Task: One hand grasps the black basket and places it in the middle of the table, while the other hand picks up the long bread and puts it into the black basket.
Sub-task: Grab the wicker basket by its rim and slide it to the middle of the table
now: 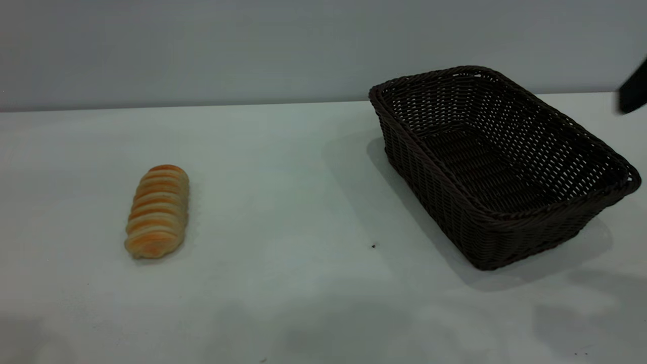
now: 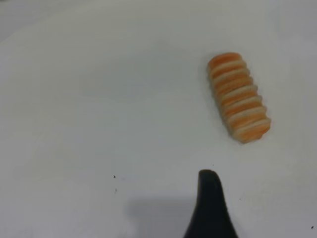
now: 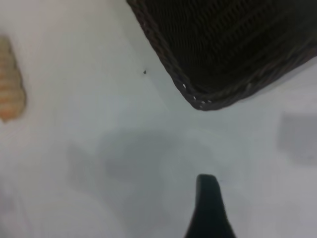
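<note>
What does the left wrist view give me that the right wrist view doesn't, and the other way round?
Only the left wrist view shows the whole long bread, lying free, untouched, with the left pincer's fingertip short of it. Only the right wrist view shows the black basket, one braided corner of it, with the right pincer's fingertip above bare table, apart from the rim. Both share the pale table and the bread, though the right wrist view catches only its end at the frame edge. Neither view shows a full pincer.
</note>
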`<state>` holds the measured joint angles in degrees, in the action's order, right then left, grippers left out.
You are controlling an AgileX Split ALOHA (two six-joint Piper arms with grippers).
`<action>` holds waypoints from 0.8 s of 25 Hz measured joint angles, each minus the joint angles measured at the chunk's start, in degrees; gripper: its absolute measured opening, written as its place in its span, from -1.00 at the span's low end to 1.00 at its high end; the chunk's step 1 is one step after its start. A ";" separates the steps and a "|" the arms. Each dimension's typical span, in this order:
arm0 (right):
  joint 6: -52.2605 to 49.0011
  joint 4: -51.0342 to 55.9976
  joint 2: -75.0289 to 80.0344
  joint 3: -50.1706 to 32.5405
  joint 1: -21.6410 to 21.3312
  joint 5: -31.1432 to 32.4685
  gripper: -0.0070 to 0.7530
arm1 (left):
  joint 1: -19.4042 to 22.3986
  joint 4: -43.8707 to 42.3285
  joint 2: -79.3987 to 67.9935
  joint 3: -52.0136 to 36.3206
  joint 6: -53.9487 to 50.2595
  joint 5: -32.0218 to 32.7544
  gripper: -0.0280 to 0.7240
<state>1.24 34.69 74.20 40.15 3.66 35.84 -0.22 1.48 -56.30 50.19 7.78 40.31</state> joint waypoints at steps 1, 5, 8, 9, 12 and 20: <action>0.00 2.03 2.81 0.00 0.00 -1.41 0.54 | 0.00 0.00 -0.55 0.00 0.04 -0.35 0.59; 0.00 11.62 13.10 0.10 0.00 -7.04 0.54 | 0.00 0.00 -1.18 0.00 0.07 -1.64 0.57; 0.00 17.61 19.46 0.10 0.00 -9.84 0.54 | 0.00 0.00 -1.18 0.00 0.11 -2.59 0.57; 0.18 19.10 21.10 0.16 0.00 -10.54 0.54 | 0.00 0.00 -1.18 0.00 0.11 -2.75 0.57; 1.43 24.20 26.13 0.35 0.00 -12.07 0.54 | 0.00 0.00 -1.18 0.00 0.11 -3.06 0.57; 10.35 39.48 34.64 3.85 0.00 -15.03 0.54 | 0.00 0.00 -1.24 0.00 0.13 -3.16 0.57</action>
<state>11.59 74.18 108.85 44.00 3.66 20.80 -0.22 1.48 -57.54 50.19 7.91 37.15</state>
